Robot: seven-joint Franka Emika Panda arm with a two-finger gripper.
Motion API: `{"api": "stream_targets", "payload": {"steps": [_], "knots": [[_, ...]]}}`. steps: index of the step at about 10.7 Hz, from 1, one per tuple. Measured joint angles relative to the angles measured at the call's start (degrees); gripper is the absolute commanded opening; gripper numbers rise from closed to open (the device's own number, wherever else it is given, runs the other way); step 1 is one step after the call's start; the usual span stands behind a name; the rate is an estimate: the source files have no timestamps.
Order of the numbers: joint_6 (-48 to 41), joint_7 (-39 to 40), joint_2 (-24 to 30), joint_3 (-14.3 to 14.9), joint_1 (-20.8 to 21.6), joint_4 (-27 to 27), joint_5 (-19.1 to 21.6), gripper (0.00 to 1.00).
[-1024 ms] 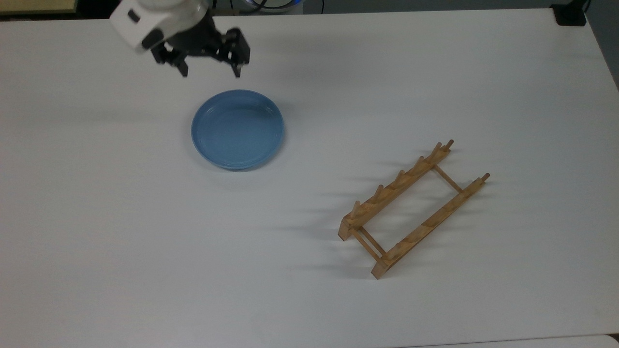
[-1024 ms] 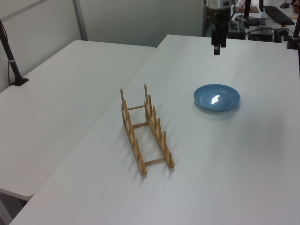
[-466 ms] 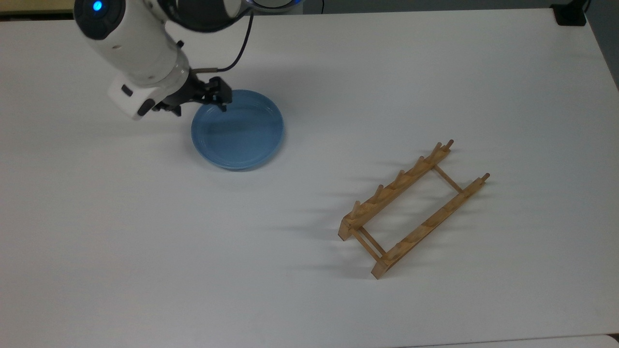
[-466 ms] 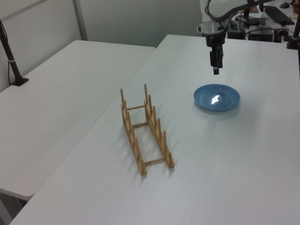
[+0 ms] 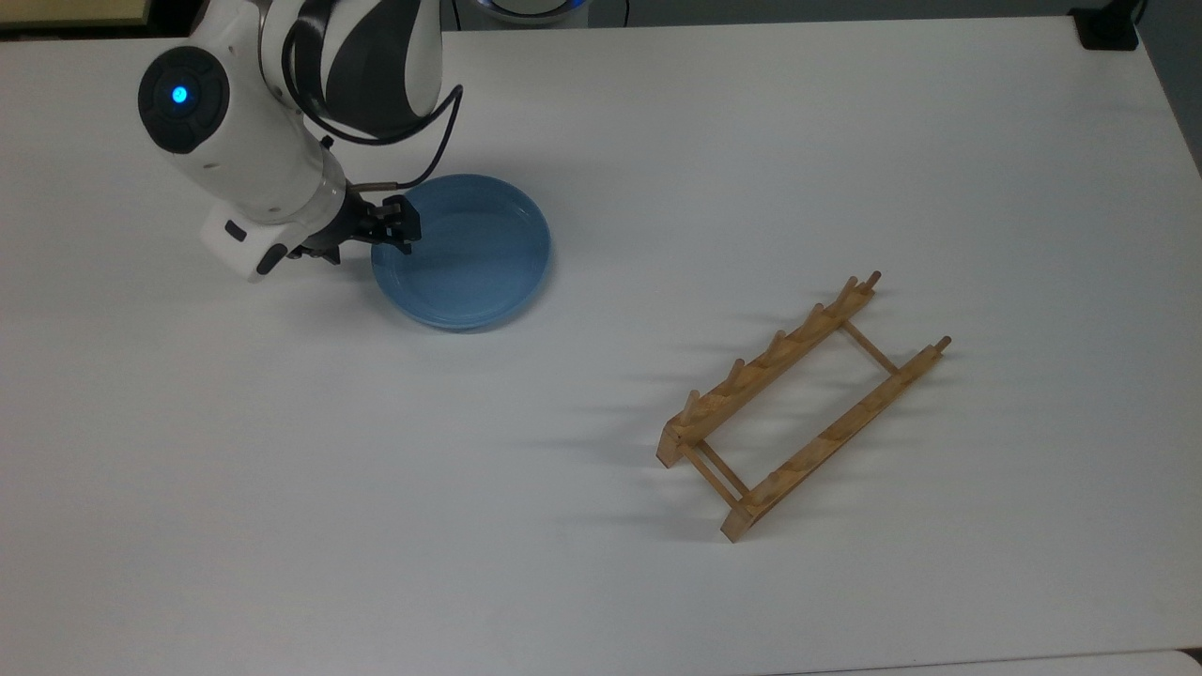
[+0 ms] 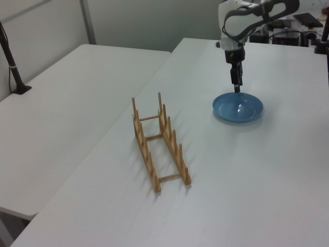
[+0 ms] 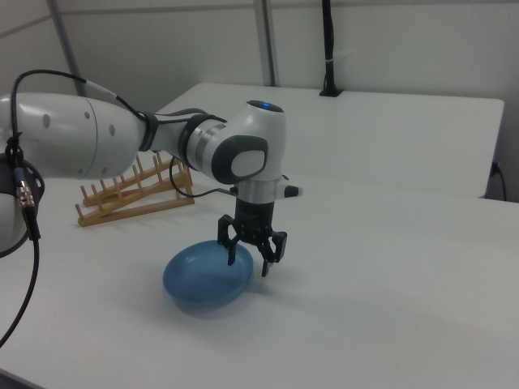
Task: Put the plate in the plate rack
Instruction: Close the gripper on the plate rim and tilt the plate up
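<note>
The plate (image 5: pixel 462 252) lay flat on the table (image 5: pixel 845 141), well apart from the rack (image 5: pixel 803 406). The gripper (image 7: pixel 250 258) stood spread astride its rim. Stiff, smooth and probably breakable, it looked best pinched at that raised edge.

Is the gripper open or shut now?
Open. In the right view the gripper fingers stand apart, one on each side of the plate rim.

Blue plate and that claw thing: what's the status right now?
Gripper open, straddling plate rim. Plate flat on table, not lifted. Plate rack empty, path clear.
</note>
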State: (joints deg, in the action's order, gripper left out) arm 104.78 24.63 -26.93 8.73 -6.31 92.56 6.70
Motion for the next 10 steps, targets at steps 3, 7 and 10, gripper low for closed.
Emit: {"api": "stream_targets", "payload": {"steps": [3, 7, 10], "knots": [[0.2, 1.2, -0.4, 0.4, 0.0, 0.0, 0.0, 0.56], [2.5, 1.2, -1.1, 0.3, 0.7, 0.1, 0.1, 0.45], [3.0, 1.2, -1.8, 0.3, 1.4, 0.3, 0.1, 0.26]]}}
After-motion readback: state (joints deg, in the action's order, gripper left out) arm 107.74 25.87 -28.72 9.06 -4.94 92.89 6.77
